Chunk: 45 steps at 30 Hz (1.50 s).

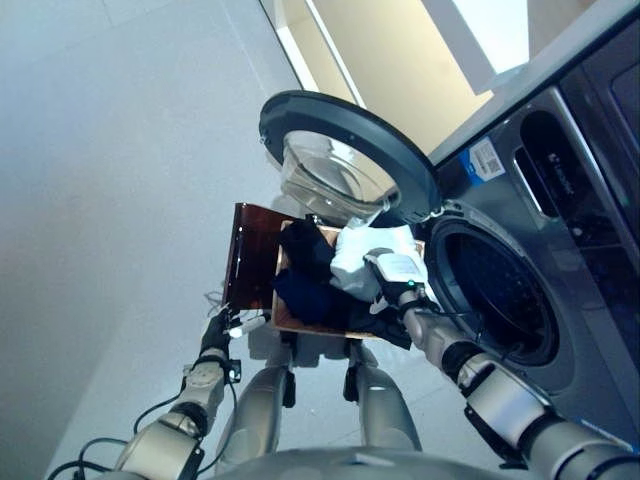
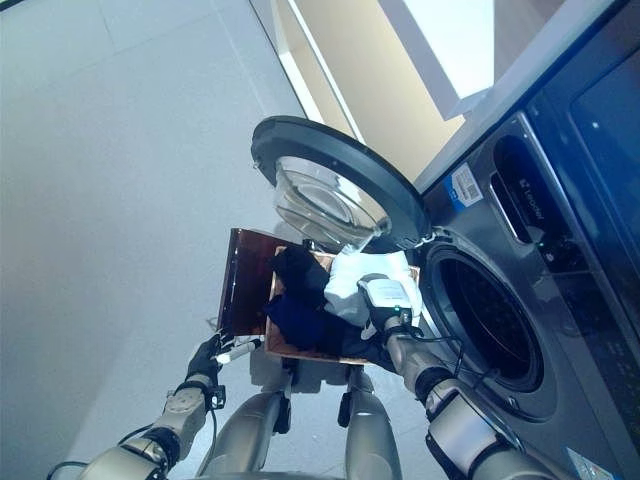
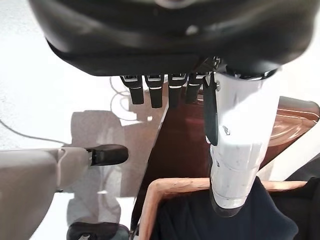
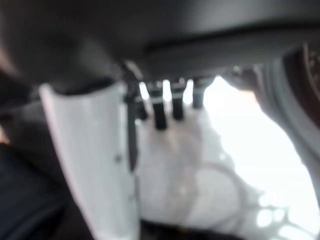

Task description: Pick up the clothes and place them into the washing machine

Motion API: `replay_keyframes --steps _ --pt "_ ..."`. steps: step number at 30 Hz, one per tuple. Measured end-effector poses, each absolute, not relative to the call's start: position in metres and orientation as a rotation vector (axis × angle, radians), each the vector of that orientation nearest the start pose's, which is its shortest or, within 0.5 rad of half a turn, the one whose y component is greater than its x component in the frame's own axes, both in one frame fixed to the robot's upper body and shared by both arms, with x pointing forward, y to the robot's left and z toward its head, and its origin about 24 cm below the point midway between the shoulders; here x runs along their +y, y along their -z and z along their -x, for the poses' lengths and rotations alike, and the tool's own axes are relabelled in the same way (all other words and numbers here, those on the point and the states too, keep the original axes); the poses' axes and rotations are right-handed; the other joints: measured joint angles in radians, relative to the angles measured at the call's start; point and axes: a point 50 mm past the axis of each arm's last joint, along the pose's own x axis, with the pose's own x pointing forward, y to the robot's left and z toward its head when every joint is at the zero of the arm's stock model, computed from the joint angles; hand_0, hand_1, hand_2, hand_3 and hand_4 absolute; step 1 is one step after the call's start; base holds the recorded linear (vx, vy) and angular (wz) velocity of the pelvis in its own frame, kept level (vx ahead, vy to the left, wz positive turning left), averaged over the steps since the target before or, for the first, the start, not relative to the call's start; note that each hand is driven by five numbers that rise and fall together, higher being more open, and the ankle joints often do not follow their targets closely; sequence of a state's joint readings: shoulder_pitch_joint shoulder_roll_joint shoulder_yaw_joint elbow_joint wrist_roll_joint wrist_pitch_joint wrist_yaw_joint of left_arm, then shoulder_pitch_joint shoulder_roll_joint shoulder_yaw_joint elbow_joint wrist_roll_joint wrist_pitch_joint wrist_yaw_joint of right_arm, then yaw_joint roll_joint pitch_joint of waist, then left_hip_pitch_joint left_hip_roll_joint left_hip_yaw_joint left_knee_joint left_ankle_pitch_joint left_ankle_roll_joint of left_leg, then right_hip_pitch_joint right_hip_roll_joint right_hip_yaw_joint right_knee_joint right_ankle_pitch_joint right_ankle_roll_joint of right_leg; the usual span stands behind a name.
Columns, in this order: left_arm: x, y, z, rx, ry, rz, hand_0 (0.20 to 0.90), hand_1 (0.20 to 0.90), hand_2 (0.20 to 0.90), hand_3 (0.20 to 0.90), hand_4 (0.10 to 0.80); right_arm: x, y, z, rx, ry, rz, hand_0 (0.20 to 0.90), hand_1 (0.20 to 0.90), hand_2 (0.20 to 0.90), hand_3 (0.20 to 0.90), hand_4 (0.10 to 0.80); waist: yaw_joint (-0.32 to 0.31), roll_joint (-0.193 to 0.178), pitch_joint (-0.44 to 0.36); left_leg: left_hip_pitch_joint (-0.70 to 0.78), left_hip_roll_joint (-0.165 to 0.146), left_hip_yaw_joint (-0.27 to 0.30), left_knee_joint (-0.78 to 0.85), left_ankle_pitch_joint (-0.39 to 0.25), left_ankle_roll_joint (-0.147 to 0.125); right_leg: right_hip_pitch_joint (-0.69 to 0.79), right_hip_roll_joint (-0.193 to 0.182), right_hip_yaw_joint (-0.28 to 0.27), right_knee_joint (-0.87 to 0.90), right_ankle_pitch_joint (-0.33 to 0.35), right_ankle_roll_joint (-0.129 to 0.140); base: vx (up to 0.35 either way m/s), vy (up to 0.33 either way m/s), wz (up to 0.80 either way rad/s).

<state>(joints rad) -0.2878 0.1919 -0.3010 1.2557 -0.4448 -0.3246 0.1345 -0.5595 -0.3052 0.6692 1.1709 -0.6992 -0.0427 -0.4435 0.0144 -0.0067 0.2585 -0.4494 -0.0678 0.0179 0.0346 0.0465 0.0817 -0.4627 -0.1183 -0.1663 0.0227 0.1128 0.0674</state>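
My right hand [image 1: 392, 272] rests on the white garment [image 1: 352, 252] at frame centre, fingers spread; the washing machine [image 1: 545, 260] gapes right. My left hand [image 1: 216, 332], lower left beside the basket [image 1: 282, 318], hangs relaxed, holding nothing.

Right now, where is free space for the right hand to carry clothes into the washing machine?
The drum opening looks dark and clear, bordered by its rim and the open door. The right hand is over the white cloth. The basket is crowded with dark clothes. The left hand is beside the basket's left edge.
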Motion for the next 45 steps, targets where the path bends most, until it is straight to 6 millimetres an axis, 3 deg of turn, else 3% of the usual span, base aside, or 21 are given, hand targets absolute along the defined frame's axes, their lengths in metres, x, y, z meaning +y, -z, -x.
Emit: replay_keyframes --steps 26,33,39,45 --pt "0.201 0.11 -0.218 0.651 -0.219 -0.06 0.9 0.9 0.9 0.9 0.8 -0.181 0.051 -0.295 0.207 -0.211 1.411 0.9 0.9 0.9 0.9 0.8 -0.005 -0.023 -0.002 0.043 0.0 0.007 -0.002 0.004 0.005 0.042 0.004 -0.001 0.0 0.002 0.002 0.007 0.0 -0.01" --pt "0.204 0.115 -0.209 0.674 -0.231 -0.061 0.9 0.9 0.9 0.9 0.8 -0.186 0.056 -0.286 0.229 -0.154 1.345 0.9 0.9 0.9 0.9 0.8 -0.012 -0.032 -0.025 0.092 0.0 0.008 -0.009 -0.001 0.0 0.091 0.005 0.004 -0.009 0.002 0.003 0.014 -0.004 -0.02" --pt "0.207 0.123 -0.192 0.717 -0.253 -0.065 0.9 0.9 0.9 0.9 0.8 -0.191 0.072 -0.266 0.272 -0.139 1.336 0.9 0.9 0.9 0.9 0.8 -0.026 -0.04 -0.075 0.092 -0.002 0.011 -0.011 -0.002 -0.001 0.087 0.003 0.014 -0.01 0.003 0.004 0.004 -0.001 -0.02" --pt "0.206 0.123 -0.193 0.714 -0.258 -0.069 0.9 0.9 0.9 0.9 0.8 -0.193 0.076 -0.259 0.293 -0.095 1.32 0.9 0.9 0.9 0.9 0.8 -0.028 -0.037 -0.084 0.082 -0.001 0.015 -0.011 -0.001 -0.001 0.073 -0.001 0.016 -0.008 0.003 0.004 0.0 0.0 0.0"
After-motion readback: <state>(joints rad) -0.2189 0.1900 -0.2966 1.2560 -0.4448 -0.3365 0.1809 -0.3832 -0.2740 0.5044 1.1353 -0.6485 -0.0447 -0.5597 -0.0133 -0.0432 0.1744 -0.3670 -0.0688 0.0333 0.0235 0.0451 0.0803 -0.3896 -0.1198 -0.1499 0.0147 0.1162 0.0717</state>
